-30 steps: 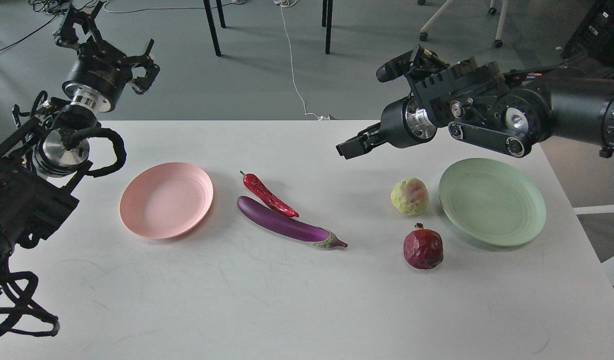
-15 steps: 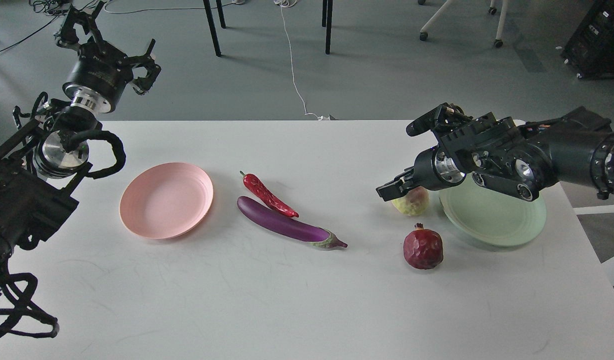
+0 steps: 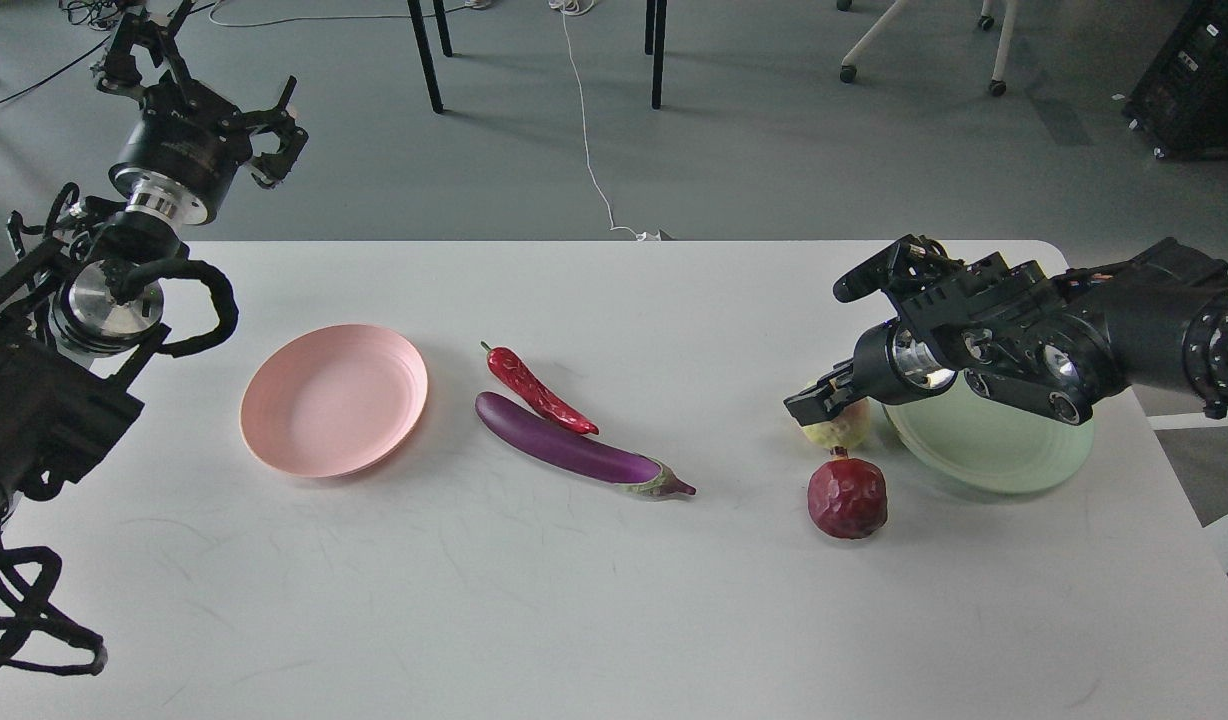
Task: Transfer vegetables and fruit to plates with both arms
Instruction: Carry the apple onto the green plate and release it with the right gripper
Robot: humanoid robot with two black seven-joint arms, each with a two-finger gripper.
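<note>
Four pieces of produce lie on the white table (image 3: pixel 594 600) in my head view, and neither plate holds anything, so by my judgement the whole transfer is left to do. At centre, the long glossy purple eggplant (image 3: pixel 574 451) lies slantwise with the shorter wrinkled red chili (image 3: pixel 536 389) just beyond it, touching or nearly so; the round pale pink ridged plate (image 3: pixel 334 400) sits to their left. On the right, the dark red pomegranate (image 3: pixel 847 494) stands nearer me, close beside the bumpy yellow-green ball (image 3: pixel 842 428), with the pale mint green plate (image 3: pixel 989 445) just right of both, partly hidden by my arm. My right gripper (image 3: pixel 819 402) is low over the bumpy ball, right at its top; it is dark and seen end-on, so I cannot tell whether its prongs are spread or already pinching. My left gripper (image 3: pixel 199 95) hangs high beyond the far left edge, prongs splayed apart and empty, well away from the vegetables. I judge the first fruit pick is in hand.
</note>
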